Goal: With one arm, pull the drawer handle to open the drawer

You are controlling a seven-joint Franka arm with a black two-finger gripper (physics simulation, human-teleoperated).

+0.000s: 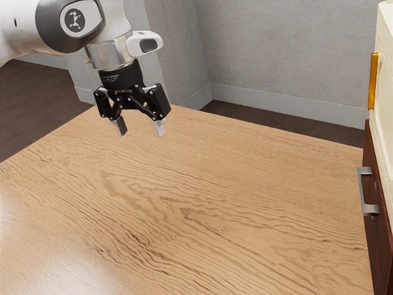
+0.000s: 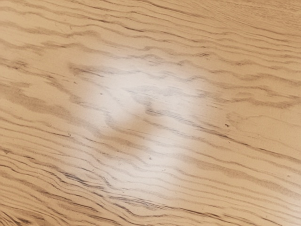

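Exterior view, outward from the gripper [image 1: 140,128]: its fingers stand wide apart, nothing between them, tips down above the wooden table [image 1: 184,196]; the lone arm [image 1: 18,31] bears a round emblem [image 1: 74,20] at 11 o'clock from the claw; the pale lettering [image 1: 124,91] on the claw's body is too small to read; well apart, between 3 and 4 o'clock, the grey handle [image 1: 360,189] sits on the dark drawer front [image 1: 377,239], its long axis near 12 to 6 in that view; I judge the move is a long reach that way, fingers closing across the bar, then a pull toward 9; farther, between 2 and 3, a yellow strip [image 1: 373,80].
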